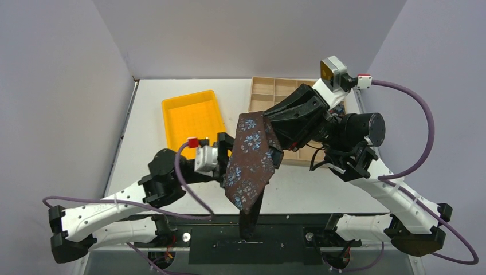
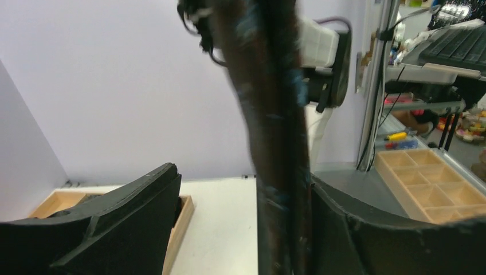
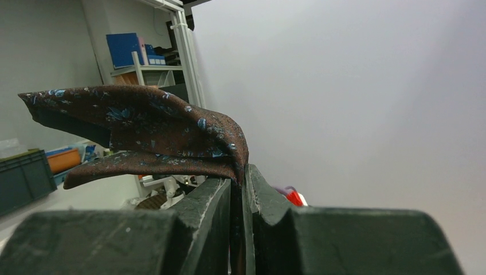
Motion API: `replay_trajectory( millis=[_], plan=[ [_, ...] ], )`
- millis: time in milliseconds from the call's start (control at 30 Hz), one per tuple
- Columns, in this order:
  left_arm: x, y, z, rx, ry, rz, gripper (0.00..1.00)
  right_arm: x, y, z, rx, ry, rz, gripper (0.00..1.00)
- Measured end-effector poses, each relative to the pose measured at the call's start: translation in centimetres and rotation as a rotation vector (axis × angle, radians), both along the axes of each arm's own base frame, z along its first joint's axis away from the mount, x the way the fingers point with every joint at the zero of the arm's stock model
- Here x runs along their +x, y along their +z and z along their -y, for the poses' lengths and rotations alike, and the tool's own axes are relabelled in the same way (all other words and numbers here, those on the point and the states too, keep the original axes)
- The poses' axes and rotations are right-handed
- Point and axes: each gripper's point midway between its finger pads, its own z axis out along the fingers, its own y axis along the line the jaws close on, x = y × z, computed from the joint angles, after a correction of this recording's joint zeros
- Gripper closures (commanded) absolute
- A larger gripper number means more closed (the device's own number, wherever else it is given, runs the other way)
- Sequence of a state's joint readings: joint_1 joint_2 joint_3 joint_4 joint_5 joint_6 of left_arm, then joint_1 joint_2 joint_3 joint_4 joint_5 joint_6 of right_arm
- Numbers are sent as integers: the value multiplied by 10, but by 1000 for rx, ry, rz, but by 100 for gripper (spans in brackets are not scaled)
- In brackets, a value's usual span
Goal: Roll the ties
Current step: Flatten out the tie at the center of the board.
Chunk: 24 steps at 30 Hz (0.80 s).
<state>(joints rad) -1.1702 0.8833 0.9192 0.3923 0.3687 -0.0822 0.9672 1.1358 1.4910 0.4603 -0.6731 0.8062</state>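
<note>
A dark brown tie point(image 1: 249, 160) with blue floral print hangs in the air over the table's near middle, its narrow tail dropping to the front edge. My right gripper point(image 1: 270, 125) is shut on the tie's wide end and holds it up; in the right wrist view the fabric point(image 3: 155, 126) folds over the closed gripper point(image 3: 240, 177). My left gripper point(image 1: 229, 157) is open around the hanging strip. In the left wrist view the tie point(image 2: 275, 143) runs down between the fingers of that gripper point(image 2: 243, 183), against the right-hand one.
A yellow tray point(image 1: 192, 117) lies at the back left. A wooden compartment tray point(image 1: 281, 89) stands at the back right, partly hidden by my right arm; its edge shows in the left wrist view point(image 2: 184, 215). Purple walls close in three sides.
</note>
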Motion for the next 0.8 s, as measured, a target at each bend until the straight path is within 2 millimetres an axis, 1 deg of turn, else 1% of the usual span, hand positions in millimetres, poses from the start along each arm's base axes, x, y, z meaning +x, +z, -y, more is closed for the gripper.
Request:
replay_trajectory(
  millis=[133,167,200,233,367,467,500,533,600,633,733,767,800],
  plan=[
    [17,-26,24,85,-22,-57,69,2,-6,-7,-18,16,-8,95],
    [19,-30,27,96,-27,-70,78,3,-7,-8,-25,13,-9,95],
    [19,-33,28,100,-36,-80,90,4,-9,-8,-29,7,-7,95],
    [17,-34,27,100,-46,-86,100,5,-10,-9,-32,-2,-5,95],
    [9,-32,26,89,-90,-103,100,18,-22,-7,-47,-100,-13,95],
    [9,-45,24,119,-91,-160,100,37,-42,4,-70,-256,-51,95],
    [9,-54,23,139,-86,-190,100,44,-53,11,-79,-318,-73,95],
    [9,-63,20,157,-77,-221,100,53,-69,22,-90,-393,-105,95],
    [9,-87,11,200,-53,-285,100,65,-97,45,-104,-518,-167,95],
    [10,-95,7,206,-37,-309,100,73,-116,55,-123,-582,-204,95],
    [15,-130,-6,239,31,-404,100,95,-179,84,-200,-763,-323,95],
    [20,-141,-8,252,64,-438,100,103,-203,90,-231,-818,-353,95],
    [26,-154,-9,270,100,-471,100,113,-231,95,-271,-882,-382,95]
  ],
)
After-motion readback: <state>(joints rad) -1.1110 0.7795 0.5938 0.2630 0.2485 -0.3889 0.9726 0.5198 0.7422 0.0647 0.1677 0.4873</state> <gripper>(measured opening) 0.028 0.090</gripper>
